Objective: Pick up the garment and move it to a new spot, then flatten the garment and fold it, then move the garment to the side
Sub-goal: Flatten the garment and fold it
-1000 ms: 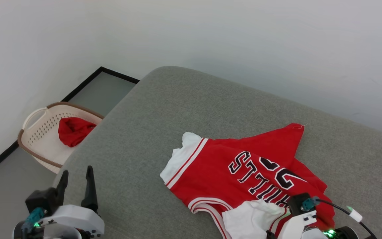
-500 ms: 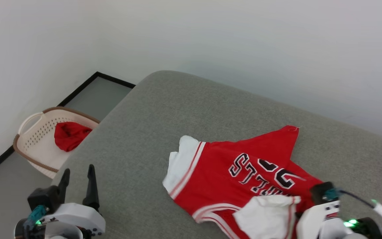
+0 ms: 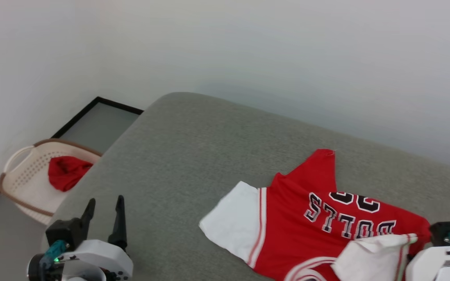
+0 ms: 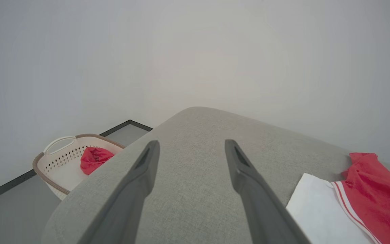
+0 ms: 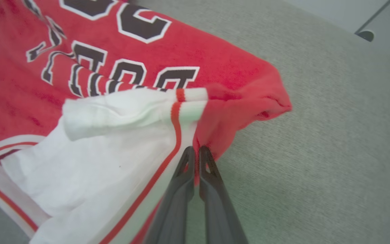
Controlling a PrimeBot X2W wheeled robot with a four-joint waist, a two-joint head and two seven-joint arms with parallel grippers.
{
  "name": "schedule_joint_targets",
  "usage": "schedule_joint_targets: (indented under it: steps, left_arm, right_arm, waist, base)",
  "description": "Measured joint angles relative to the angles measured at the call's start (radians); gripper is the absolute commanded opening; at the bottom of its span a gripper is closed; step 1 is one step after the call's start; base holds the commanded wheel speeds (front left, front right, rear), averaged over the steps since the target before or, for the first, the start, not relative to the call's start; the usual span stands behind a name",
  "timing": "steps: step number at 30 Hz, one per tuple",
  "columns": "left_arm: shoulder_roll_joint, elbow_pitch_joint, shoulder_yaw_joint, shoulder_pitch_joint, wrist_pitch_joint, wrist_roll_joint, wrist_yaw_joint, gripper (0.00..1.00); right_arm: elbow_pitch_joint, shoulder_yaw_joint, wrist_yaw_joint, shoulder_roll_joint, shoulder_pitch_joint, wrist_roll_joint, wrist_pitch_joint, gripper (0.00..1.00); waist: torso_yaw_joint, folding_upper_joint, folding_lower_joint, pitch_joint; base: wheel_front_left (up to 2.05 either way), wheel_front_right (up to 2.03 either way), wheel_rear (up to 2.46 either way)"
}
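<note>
1. My right gripper (image 5: 195,150) is closed tight, with only a thin layer of red cloth pinched between its two fingers. It holds the garment (image 5: 141,67) at its red edge, just beside the seam of the white sleeve.
2. I think an edge grip is chosen because a pull there should drag the whole shirt over the surface, without bunching the middle.
3. The garment lies on the grey cushion (image 3: 193,156), in the near right part of the head view. Its lettering faces up and reads upside down from my side.
4. One white sleeve is spread flat toward the left. The other white sleeve is turned over onto the red body, close to the right gripper, so the shirt is not flat yet.
5. My left gripper (image 3: 106,200) stands wide open, with nothing between its fingers. It hovers over the near left part of the cushion, well apart from the shirt. I judge that it waits there to take the flat sleeve side when the flattening begins.
6. A pale basket (image 3: 22,171) stands on the floor beside the cushion, with a red cloth (image 3: 66,175) inside. It is not part of this step.
7. My judgement: the moving step is in hand; the flattening and the folding are not yet done.
</note>
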Motion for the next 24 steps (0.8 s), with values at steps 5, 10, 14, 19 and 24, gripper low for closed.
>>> schedule_joint_targets:
  steps: [5, 10, 14, 19, 24]
  left_arm:
    - [-0.002, -0.010, -0.008, 0.000, 0.000, -0.004, 0.000, 1.00]
    - [-0.001, -0.023, -0.015, 0.003, 0.000, -0.007, 0.000, 1.00]
    - [0.000, -0.033, -0.014, 0.007, 0.000, -0.007, 0.000, 1.00]
    - [0.009, -0.054, -0.008, 0.010, 0.000, -0.010, 0.000, 1.00]
    - [0.016, -0.083, 0.011, 0.013, 0.000, -0.006, 0.000, 1.00]
  right_arm:
    - [-0.009, -0.036, 0.000, -0.014, 0.013, -0.007, 0.013, 0.00]
    - [0.009, -0.047, 0.000, -0.008, 0.012, -0.009, -0.004, 0.38]
    - [0.031, -0.037, 0.000, -0.005, 0.006, -0.018, -0.024, 1.00]
    - [0.021, -0.007, 0.000, -0.015, -0.021, -0.022, -0.086, 1.00]
    - [-0.036, 0.026, 0.000, -0.014, -0.018, -0.021, -0.168, 1.00]
  waist:
    - [-0.036, 0.0000, 0.0000, 0.008]
    - [-0.068, 0.0000, 0.0001, 0.018]
    - [-0.093, 0.0000, 0.0000, 0.024]
    - [-0.128, 0.0000, 0.0000, 0.030]
    - [-0.166, 0.0000, 0.0000, 0.036]
  base:
    - [0.00, 0.00, 0.00]
    - [0.00, 0.00, 0.00]
    - [0.00, 0.00, 0.00]
    - [0.00, 0.00, 0.00]
    - [0.00, 0.00, 0.00]
